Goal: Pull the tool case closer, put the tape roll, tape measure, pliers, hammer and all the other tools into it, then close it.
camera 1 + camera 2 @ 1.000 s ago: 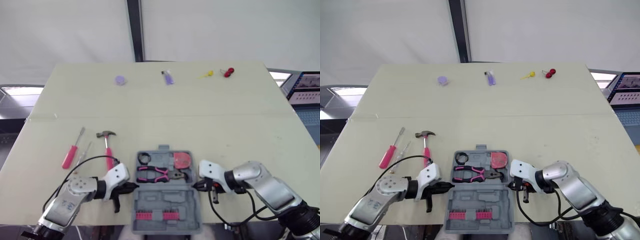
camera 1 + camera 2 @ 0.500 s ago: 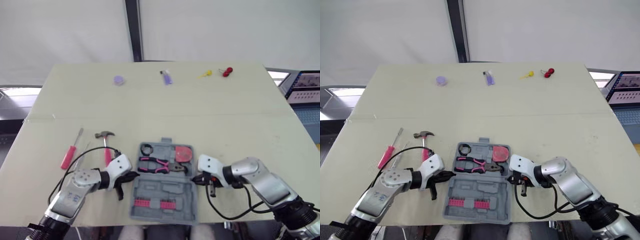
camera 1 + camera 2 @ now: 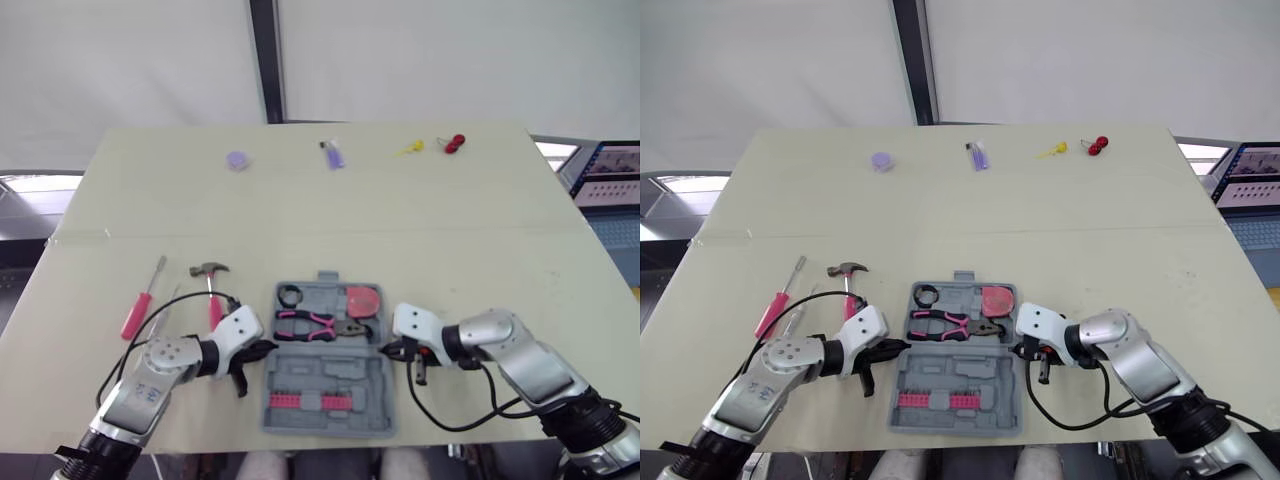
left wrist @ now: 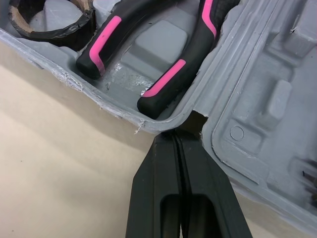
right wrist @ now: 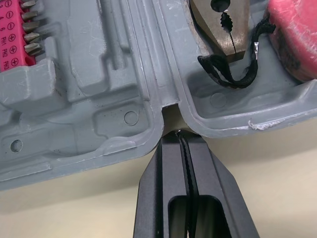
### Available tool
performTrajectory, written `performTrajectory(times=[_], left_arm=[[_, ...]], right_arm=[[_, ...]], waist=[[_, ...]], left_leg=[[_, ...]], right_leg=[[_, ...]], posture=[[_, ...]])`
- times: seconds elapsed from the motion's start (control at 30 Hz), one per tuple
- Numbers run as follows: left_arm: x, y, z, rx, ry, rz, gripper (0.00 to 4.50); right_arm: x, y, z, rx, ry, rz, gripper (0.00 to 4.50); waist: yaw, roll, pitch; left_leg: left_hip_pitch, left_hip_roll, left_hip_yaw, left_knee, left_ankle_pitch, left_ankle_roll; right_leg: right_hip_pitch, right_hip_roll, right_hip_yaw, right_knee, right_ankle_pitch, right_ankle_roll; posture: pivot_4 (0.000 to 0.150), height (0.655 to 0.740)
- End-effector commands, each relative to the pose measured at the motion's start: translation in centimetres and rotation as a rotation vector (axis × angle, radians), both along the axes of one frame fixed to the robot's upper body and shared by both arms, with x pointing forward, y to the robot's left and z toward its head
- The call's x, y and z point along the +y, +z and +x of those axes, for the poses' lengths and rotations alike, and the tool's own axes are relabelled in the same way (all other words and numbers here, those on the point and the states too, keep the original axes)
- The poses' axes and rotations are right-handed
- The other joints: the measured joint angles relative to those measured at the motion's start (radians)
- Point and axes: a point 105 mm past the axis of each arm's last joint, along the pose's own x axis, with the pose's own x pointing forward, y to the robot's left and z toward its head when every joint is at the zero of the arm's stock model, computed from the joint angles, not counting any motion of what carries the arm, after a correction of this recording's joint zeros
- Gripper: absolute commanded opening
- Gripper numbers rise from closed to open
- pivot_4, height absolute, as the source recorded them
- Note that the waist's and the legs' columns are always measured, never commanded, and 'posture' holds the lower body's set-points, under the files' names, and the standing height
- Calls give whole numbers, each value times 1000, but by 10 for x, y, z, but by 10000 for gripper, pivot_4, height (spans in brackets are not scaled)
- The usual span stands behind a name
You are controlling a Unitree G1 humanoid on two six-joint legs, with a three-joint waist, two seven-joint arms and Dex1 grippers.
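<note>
Both clenched empty: left gripper (image 4: 179, 137) and right gripper (image 5: 182, 135), tips at the hinge notches of the open tool case (image 4: 257, 99). Left wrist view crops the pliers (image 4: 171, 79) and half the tape roll (image 4: 64, 35).

The only lettering I can make out is on the pink bit holder (image 5: 11, 37) in the tool case (image 5: 99, 104): tiny black marks beside the bits (image 5: 29, 34), seemingly "PH1", "PH2" and the digits 4 and 6, with small circled symbols above.
</note>
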Motion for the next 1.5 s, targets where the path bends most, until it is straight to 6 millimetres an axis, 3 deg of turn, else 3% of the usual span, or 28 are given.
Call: performTrajectory(times=[0.03,1.5], left_arm=[[-5,6,6,-47,-7,-20,651],[-9,7,12,-72,-2,-26,651]], right_arm=[[11,15,6,-69,20,58,453],[20,14,13,-107,21,72,453]], waist=[[0,0,0],[1,0,0]], left_leg=[[0,0,0,0,0,0],[0,0,0,0,0,0]], right_leg=[[0,0,0,0,0,0],[0,0,0,0,0,0]], posture=[[1500,7400],[1500,7400]])
